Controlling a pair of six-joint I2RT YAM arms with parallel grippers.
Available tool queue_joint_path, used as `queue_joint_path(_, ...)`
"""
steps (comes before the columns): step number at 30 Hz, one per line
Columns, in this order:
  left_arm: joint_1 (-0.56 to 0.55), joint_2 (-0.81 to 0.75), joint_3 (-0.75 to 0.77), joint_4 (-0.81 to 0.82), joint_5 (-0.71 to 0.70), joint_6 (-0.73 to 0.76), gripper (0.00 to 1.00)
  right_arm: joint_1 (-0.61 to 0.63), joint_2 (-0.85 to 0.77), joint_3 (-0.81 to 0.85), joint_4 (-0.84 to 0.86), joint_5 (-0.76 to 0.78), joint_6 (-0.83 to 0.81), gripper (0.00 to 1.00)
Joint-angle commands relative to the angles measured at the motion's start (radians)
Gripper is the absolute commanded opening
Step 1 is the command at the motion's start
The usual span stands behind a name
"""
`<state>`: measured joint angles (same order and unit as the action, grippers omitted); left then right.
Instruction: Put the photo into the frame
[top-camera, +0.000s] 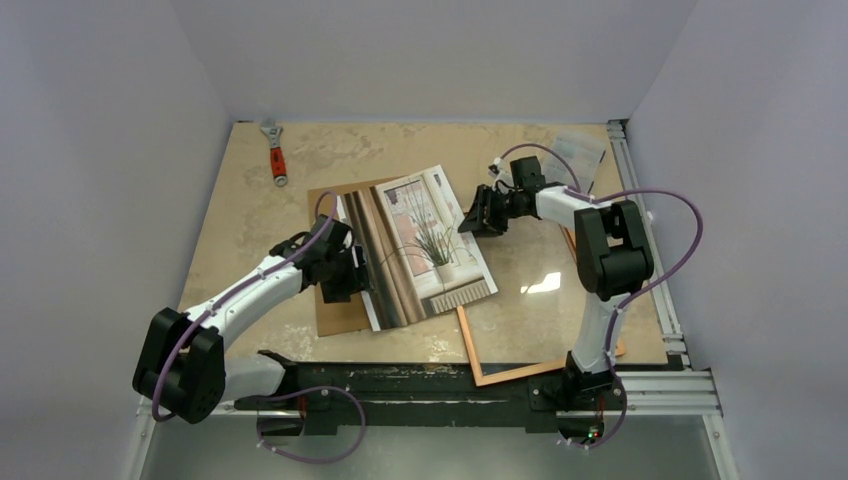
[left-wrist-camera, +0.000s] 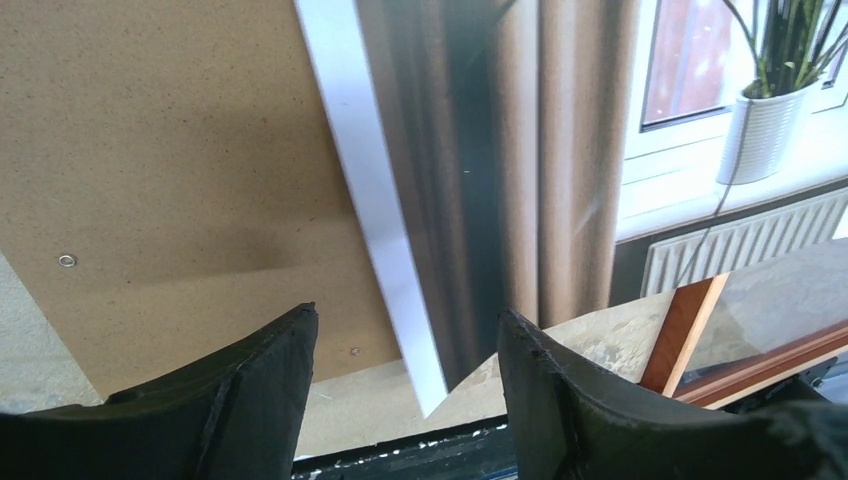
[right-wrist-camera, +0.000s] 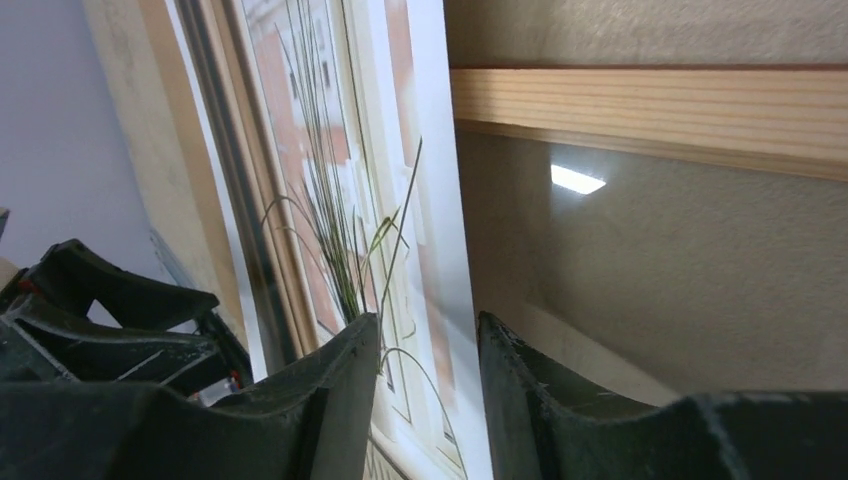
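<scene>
The photo (top-camera: 420, 245), a potted grassy plant beside striped curtains, lies face up and askew in the middle of the table. Its left part rests on a brown board (top-camera: 335, 305). The orange-brown frame (top-camera: 468, 345) lies to its right with its near-left corner showing. My left gripper (top-camera: 350, 270) sits at the photo's left edge, open (left-wrist-camera: 407, 315), with the white border (left-wrist-camera: 385, 240) ahead between its fingers. My right gripper (top-camera: 478, 215) is at the photo's right edge. Its fingers stand a narrow gap apart (right-wrist-camera: 428, 322) on either side of that white edge (right-wrist-camera: 440, 200).
Glass (top-camera: 540, 290) inside the frame reflects a ceiling light. A red-handled wrench (top-camera: 275, 155) lies at the far left. A clear plastic box (top-camera: 582, 150) sits at the far right corner. A metal rail (top-camera: 650, 250) runs along the table's right side.
</scene>
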<state>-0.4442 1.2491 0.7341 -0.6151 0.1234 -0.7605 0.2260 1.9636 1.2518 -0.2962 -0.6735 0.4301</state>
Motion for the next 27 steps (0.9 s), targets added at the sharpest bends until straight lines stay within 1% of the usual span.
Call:
queue_joint_path(1, 0.006, -0.005, -0.005, 0.030, 0.018, 0.027, 0.64, -0.004, -0.011, -0.049, 0.142, -0.168, 0.049, 0.34)
queue_joint_path(3, 0.006, -0.010, -0.005, 0.035, 0.028, 0.027, 0.64, -0.004, -0.011, -0.069, 0.193, -0.224, 0.084, 0.23)
queue_joint_path(5, 0.006, -0.017, -0.007, 0.041, 0.035, 0.027, 0.64, -0.004, -0.017, -0.073, 0.198, -0.234, 0.088, 0.13)
queue_joint_path(9, 0.006, -0.040, -0.009, 0.044, 0.052, 0.028, 0.65, -0.004, -0.063, -0.083, 0.197, -0.236, 0.092, 0.00)
queue_joint_path(13, 0.006, -0.056, -0.004, 0.047, 0.062, 0.027, 0.67, -0.004, -0.141, -0.079, 0.170, -0.220, 0.096, 0.00)
queue_joint_path(16, 0.005, -0.053, 0.000, 0.048, 0.074, 0.026, 0.68, -0.006, -0.222, -0.053, 0.093, -0.161, 0.076, 0.00)
queue_joint_path(22, -0.004, -0.032, 0.014, 0.065, 0.095, 0.022, 0.68, -0.031, -0.393, -0.006, -0.123, 0.113, 0.038, 0.00)
queue_joint_path(24, -0.005, -0.027, 0.017, 0.065, 0.095, 0.021, 0.68, -0.059, -0.434, -0.028, -0.177, 0.180, 0.049, 0.00)
queue_joint_path(27, -0.005, -0.018, 0.015, 0.067, 0.093, 0.021, 0.68, -0.116, -0.473, -0.135, -0.192, 0.142, 0.095, 0.00)
